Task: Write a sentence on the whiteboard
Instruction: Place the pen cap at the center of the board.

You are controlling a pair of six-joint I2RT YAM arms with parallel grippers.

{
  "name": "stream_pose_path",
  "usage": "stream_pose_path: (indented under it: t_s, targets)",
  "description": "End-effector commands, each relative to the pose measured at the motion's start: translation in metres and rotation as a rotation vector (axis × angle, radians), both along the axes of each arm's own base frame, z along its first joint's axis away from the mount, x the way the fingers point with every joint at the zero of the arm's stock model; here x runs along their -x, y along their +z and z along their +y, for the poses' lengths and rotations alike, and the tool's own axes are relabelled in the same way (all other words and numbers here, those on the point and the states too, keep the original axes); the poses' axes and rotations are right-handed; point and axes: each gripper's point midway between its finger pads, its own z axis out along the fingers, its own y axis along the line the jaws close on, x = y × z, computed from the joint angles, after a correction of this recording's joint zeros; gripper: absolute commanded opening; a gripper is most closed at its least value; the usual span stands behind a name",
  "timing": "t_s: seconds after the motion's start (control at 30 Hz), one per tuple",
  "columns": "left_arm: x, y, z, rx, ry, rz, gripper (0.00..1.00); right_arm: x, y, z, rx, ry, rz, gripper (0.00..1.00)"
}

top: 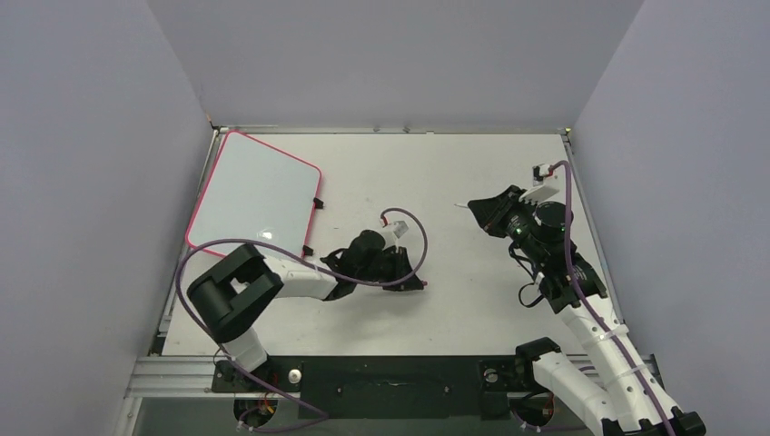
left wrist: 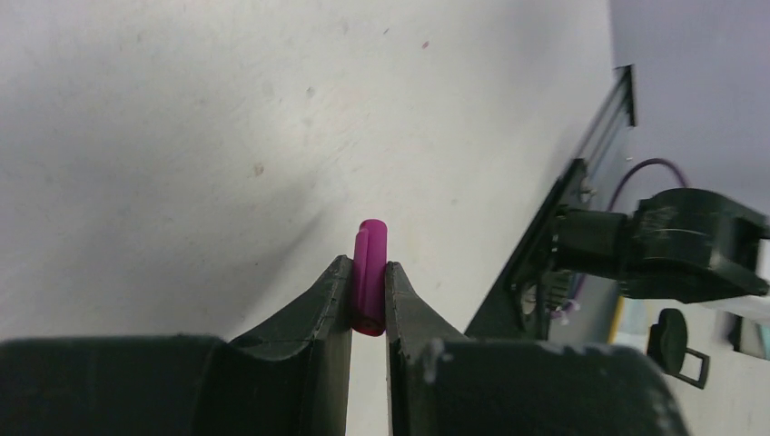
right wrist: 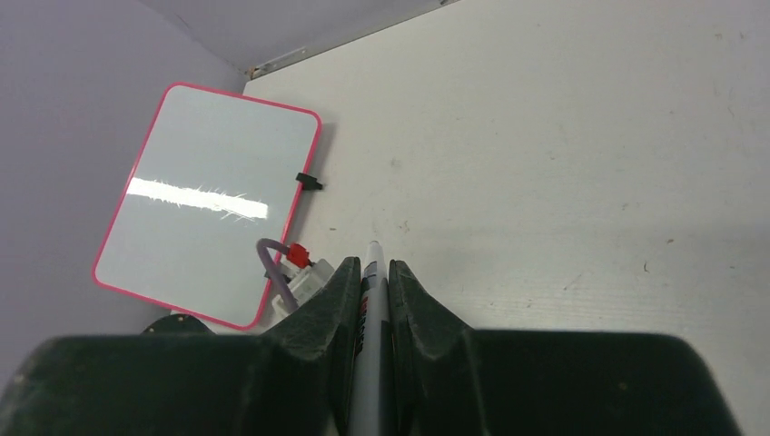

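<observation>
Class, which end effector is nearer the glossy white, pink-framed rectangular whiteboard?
Left. The left end effector sits right of the whiteboard, near its corner; the right end effector is farther right.

Whiteboard in the far left corner, both end effectors near mid-tabletop.
The flat, white, pink-framed rectangular whiteboard (top: 254,195) lies on the white tabletop (top: 436,163) in its far left corner, beside the left wall (top: 91,182). The left end effector (top: 413,277) is near the tabletop's middle, right of the board and nearer, with a small magenta plastic cap (left wrist: 370,272) between its fingers. The right end effector (top: 478,213) is further right and further back, well apart from the left one, with a slim grey-white marker pen (right wrist: 373,300) between its fingers, pointing left.
</observation>
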Motion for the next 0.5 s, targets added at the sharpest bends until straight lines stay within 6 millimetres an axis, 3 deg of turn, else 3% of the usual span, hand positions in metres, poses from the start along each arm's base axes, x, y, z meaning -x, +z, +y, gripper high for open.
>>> stream_pose_path:
  t_s: [0.0,0.27,0.4,0.47]
  targets:
    - [-0.006,-0.016,-0.019,-0.029,0.024,-0.099,0.0,0.0,-0.001,-0.01,0.042,-0.029,-0.029,0.0]
    - [-0.001,-0.045,-0.021,-0.161,0.029,-0.133,0.0,-0.001,-0.014,-0.013,0.056,-0.049,-0.004,0.0]
    - [0.002,-0.049,-0.021,-0.22,0.038,-0.174,0.0,-0.003,-0.017,-0.014,0.065,-0.055,0.002,0.0]
    - [0.0,-0.048,-0.019,-0.232,0.05,-0.185,0.05,-0.004,-0.018,-0.014,0.068,-0.053,0.005,0.0]
